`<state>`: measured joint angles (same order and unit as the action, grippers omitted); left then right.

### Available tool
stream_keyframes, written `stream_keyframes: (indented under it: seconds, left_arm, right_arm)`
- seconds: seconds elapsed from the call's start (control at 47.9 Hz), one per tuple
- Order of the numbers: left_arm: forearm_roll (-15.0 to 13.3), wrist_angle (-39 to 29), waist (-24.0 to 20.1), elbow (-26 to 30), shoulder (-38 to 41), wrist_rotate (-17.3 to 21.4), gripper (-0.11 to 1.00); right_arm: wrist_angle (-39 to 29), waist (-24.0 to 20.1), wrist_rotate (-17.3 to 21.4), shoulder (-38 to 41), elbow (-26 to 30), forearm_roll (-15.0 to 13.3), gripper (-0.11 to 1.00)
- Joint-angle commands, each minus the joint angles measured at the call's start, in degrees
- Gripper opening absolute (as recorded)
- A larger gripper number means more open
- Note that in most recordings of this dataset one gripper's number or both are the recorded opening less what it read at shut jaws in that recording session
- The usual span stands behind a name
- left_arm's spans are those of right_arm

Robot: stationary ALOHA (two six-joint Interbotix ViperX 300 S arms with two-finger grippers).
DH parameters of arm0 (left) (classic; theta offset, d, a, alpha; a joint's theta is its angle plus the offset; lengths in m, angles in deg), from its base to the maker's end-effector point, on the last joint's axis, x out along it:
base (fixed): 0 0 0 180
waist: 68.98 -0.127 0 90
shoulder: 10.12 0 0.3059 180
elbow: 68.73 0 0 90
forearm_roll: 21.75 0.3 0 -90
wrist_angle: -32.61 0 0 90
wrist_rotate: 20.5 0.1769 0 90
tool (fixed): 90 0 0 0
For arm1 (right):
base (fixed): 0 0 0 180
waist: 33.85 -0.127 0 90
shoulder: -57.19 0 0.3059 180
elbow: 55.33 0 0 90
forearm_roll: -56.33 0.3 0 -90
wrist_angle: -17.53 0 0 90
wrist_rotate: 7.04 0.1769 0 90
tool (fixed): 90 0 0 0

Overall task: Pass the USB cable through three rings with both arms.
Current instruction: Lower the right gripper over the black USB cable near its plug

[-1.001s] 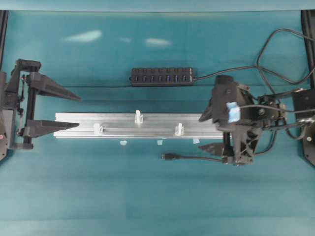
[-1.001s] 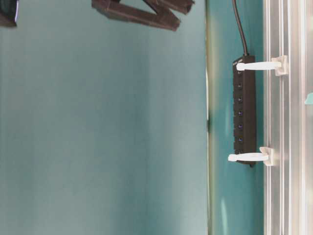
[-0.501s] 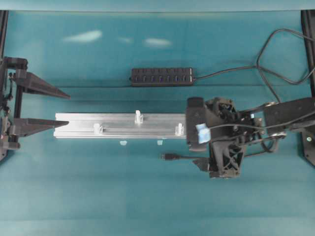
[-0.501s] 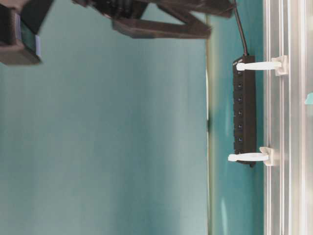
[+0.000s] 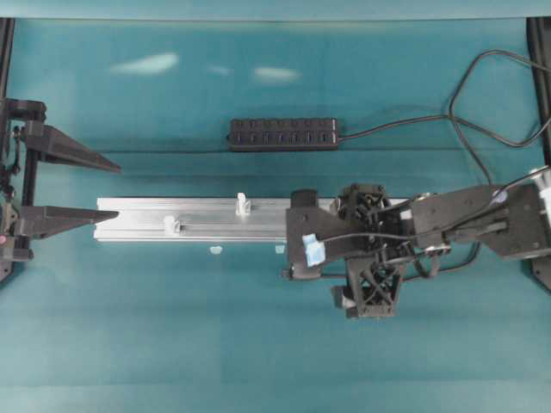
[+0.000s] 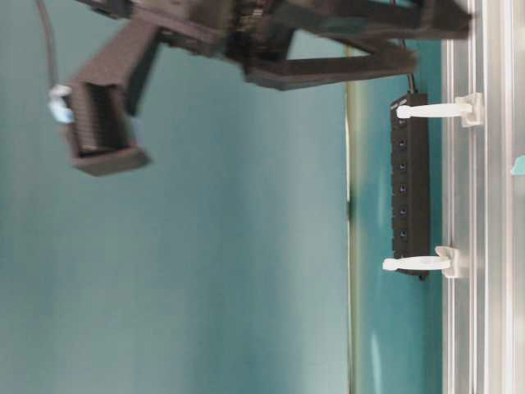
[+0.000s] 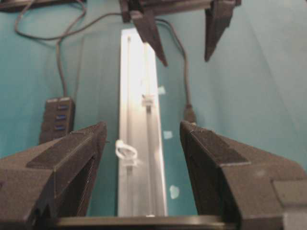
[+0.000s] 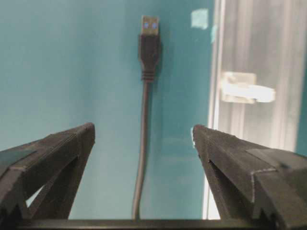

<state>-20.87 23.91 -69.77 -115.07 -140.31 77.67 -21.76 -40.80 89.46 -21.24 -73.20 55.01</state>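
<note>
Nothing is threaded yet. The USB cable (image 8: 144, 143) lies flat on the table beside the rail (image 5: 198, 219), through none of the three rings (image 5: 244, 205). The right gripper (image 8: 144, 139) hangs over it, spread wide and empty. The left gripper (image 5: 108, 189), also spread, waits at the left edge. Both wrist views show the plug clearly; the overhead view hides it under the arm.
</note>
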Motion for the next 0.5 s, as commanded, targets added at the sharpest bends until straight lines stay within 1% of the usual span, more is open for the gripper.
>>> stream_keyframes:
  seconds: [0.0, 0.48]
  left_arm:
    - [0.18, 0.26, 0.09, 0.53, 0.09, -0.09, 0.69]
    - [0.18, 0.26, -0.09, 0.0, 0.18, 0.0, 0.69]
  right_arm:
    - [0.0, -0.53, 0.79, 0.7, 1.23, -0.09, 0.77]
    - [0.62, -0.44, 0.88, 5.54, 2.11, 0.0, 0.77]
